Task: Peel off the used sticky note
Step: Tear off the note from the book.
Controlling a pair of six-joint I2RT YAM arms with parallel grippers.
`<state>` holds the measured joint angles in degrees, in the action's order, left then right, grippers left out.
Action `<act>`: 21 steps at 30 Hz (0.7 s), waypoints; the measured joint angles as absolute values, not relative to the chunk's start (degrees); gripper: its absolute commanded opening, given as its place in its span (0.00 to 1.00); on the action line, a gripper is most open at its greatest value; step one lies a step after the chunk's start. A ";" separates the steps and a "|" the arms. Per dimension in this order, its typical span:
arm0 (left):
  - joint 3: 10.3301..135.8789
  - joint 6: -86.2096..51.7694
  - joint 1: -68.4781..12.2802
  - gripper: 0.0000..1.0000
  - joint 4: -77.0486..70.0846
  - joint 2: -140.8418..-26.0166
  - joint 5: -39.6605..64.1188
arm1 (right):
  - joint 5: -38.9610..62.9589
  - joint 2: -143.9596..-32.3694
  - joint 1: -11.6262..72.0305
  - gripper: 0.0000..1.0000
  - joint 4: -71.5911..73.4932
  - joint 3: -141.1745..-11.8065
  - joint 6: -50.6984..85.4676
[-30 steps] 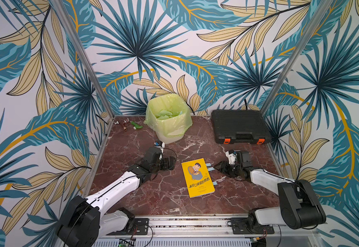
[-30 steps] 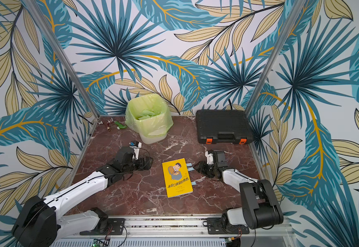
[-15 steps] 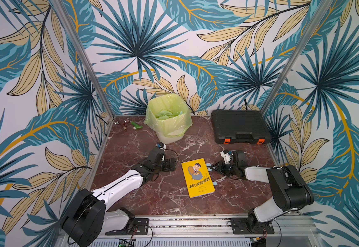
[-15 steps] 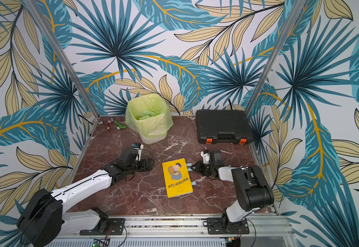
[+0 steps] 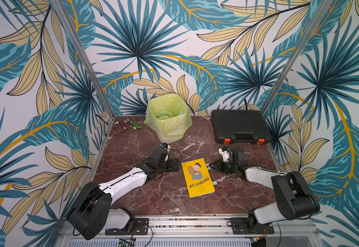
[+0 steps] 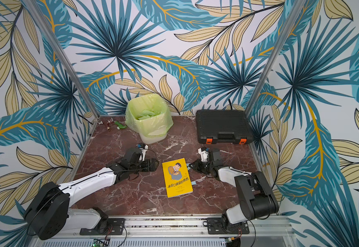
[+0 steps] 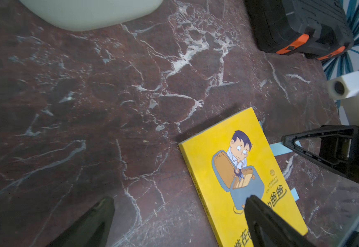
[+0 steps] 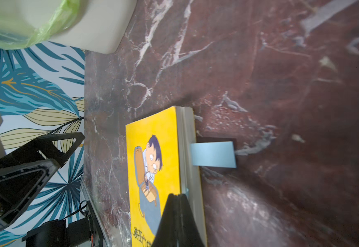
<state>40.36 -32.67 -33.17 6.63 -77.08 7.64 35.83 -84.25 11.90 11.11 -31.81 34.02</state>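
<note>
Left gripper (image 5: 177, 166) lay low over the marble table (image 5: 131, 149), its jaws spread wide with nothing between them and its tips just beside the spine of the yellow book (image 5: 197, 179). That book lay flat, cover up. Its long axis ran from the front rail toward the back wall, the top end leaning slightly left. From its right-hand page edge a blue sticky note (image 8: 213, 154) stuck out. It was a short strip, long axis crosswise to the spine, free end pointing to the robot's right. A second blue tab (image 5: 215, 183) poked out nearer the front. At that same edge the right gripper (image 5: 210, 166) had its jaws pressed together. Whether any paper was pinched between them could not be told.
</note>
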 measured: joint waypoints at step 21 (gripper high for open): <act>40.99 -32.99 -45.80 0.95 -2.96 -78.19 14.59 | 38.96 -82.87 21.85 0.00 6.57 -41.93 36.21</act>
<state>40.99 -32.99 -45.80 -2.96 -78.19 14.59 38.96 -82.87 21.85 6.57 -41.93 36.21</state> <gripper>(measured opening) 0.956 0.039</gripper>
